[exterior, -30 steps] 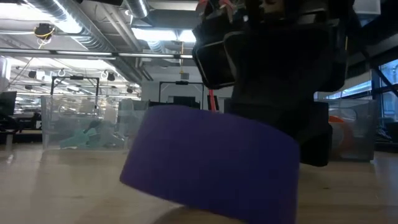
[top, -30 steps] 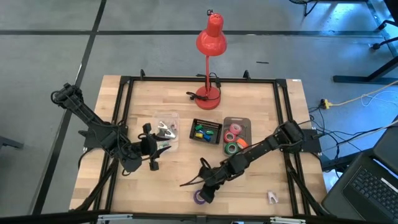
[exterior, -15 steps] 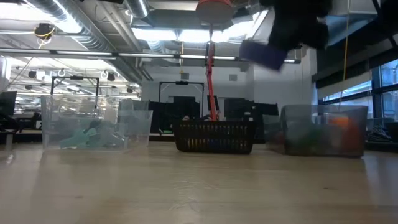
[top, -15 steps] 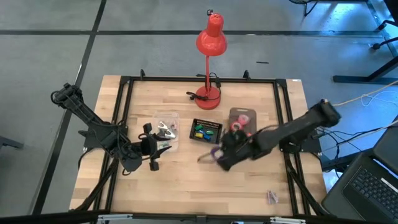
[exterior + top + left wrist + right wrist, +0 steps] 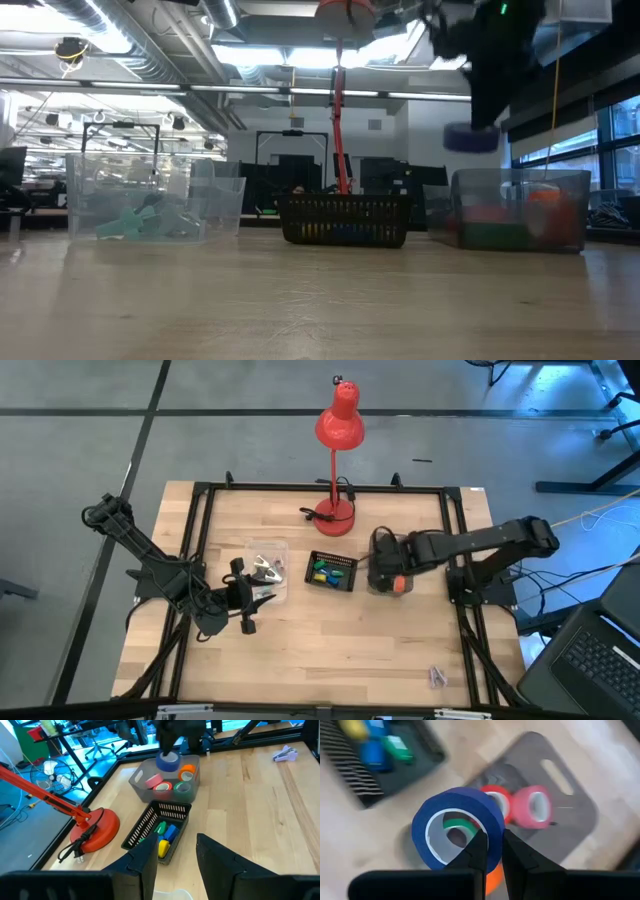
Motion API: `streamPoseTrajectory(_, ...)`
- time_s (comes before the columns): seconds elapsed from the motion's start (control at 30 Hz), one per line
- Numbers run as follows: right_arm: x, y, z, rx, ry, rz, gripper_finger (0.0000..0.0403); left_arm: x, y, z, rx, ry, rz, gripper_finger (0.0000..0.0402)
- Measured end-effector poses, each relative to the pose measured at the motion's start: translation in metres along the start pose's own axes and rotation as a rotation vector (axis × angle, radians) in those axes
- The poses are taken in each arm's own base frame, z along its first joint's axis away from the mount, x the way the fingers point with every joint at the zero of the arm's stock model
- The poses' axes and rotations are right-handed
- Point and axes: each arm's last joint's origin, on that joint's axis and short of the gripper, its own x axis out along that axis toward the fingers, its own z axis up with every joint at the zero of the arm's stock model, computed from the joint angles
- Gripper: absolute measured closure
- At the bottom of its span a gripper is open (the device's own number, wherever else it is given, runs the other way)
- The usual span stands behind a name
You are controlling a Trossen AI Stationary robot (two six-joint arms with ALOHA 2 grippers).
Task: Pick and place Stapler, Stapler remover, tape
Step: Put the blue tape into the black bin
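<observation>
Since the earlier frames, the right arm has carried the purple-blue ring of tape (image 5: 457,827) off the near table edge and up over the grey translucent tape bin (image 5: 387,550) right of centre; the left arm has not moved.

Left to right:

1. Left gripper (image 5: 245,600): parked at the left of the table, just near of the clear plastic box of metal items (image 5: 266,565). Its fingers stand partly apart and hold nothing.

2. Black mesh basket of small coloured blocks (image 5: 159,827): sits at centre, just left of the bin. Keep the roll clear of it.

3. Right gripper (image 5: 490,851): fingers narrowed almost shut on the wall of the purple-blue roll, one finger inside the ring and one outside. The roll hangs above the bin, apart from the pink roll (image 5: 532,806), red roll (image 5: 497,802), green roll (image 5: 182,787) and orange roll (image 5: 187,770) already in it.

Procedure for the step in hand, placing the roll:
- Centre the roll over the bin.
- Lower until it is inside the bin walls before releasing; a drop from height would likely let it bounce or roll out.
- Open the fingers fully and lift straight up so the inner finger clears the ring.

A stapler remover (image 5: 285,754) appears to remain on the near right of the table.
</observation>
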Motion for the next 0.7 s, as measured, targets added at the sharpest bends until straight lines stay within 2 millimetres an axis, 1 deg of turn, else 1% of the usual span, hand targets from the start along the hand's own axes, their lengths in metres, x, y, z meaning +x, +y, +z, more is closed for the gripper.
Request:
streamPoseTrajectory(0.07, 0.013, -0.009, 0.003, 0.013, 0.038, -0.030, 0.0369, 0.000, 0.000, 0.000, 0.000, 0.000, 0.000, 0.0277)
streamPoseTrajectory(0.17, 0.036, -0.023, 0.001, 0.028, 0.124, -0.059, 0.0369, 0.000, 0.000, 0.000, 0.001, 0.003, -0.006, 0.0277)
streamPoseTrajectory(0.27, 0.060, -0.031, -0.005, 0.040, 0.198, -0.021, 0.0369, 0.000, 0.000, 0.000, 0.001, 0.003, -0.006, 0.0277)
streamPoseTrajectory(0.37, 0.077, -0.035, -0.011, 0.049, 0.235, 0.023, 0.0369, 0.000, 0.000, 0.000, 0.006, 0.003, -0.006, 0.0277)
streamPoseTrajectory(0.43, 0.083, -0.036, -0.014, 0.053, 0.240, 0.023, 0.0370, 0.000, 0.000, 0.000, 0.010, 0.003, -0.006, 0.0277)
streamPoseTrajectory(0.57, 0.084, -0.037, -0.016, 0.052, 0.240, 0.017, 0.0371, 0.000, 0.000, 0.000, 0.010, 0.003, -0.006, 0.0277)
streamPoseTrajectory(0.7, 0.082, -0.036, -0.012, 0.051, 0.209, 0.009, 0.0337, 0.000, 0.000, 0.000, 0.010, 0.003, -0.006, 0.0277)
